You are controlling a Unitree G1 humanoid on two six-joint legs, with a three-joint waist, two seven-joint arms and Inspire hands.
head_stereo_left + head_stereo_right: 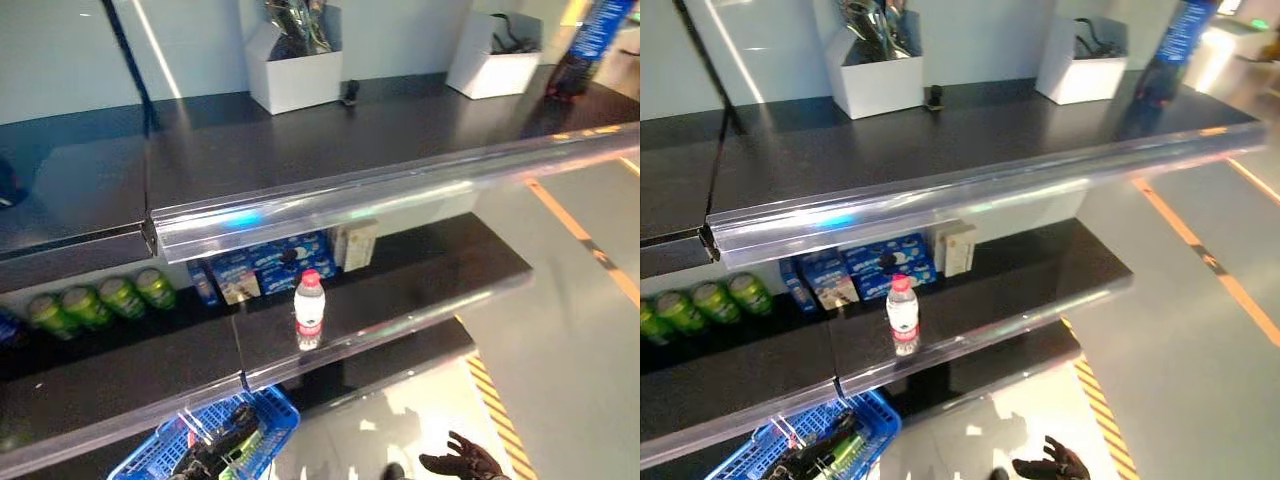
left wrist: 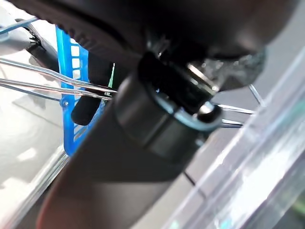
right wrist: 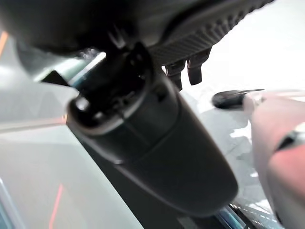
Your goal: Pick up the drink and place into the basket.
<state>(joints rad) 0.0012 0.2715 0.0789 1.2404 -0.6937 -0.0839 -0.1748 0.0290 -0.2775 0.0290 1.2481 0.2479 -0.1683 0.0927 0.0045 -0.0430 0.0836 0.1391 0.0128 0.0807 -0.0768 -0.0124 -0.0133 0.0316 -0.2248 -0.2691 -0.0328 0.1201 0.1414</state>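
bottle (image 1: 309,310) on middle shelf (image 1: 400,300) front | basket (image 1: 160,450) below-left

Shop aisle: dark shelving (image 1: 400,130) with clear plastic price rails (image 1: 380,195). Middle shelf stocked with green cans (image 1: 100,300) at left, blue snack packs (image 1: 265,265) behind lone drink bottle (image 1: 309,310). Blue wire shopping basket (image 1: 215,440) near floor. Orange lines (image 1: 585,240) on grey floor at right.

Right hand (image 1: 462,463) low, fingers spread.

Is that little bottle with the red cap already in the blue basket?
No, the bottle stands upright on the middle shelf, above the blue basket.
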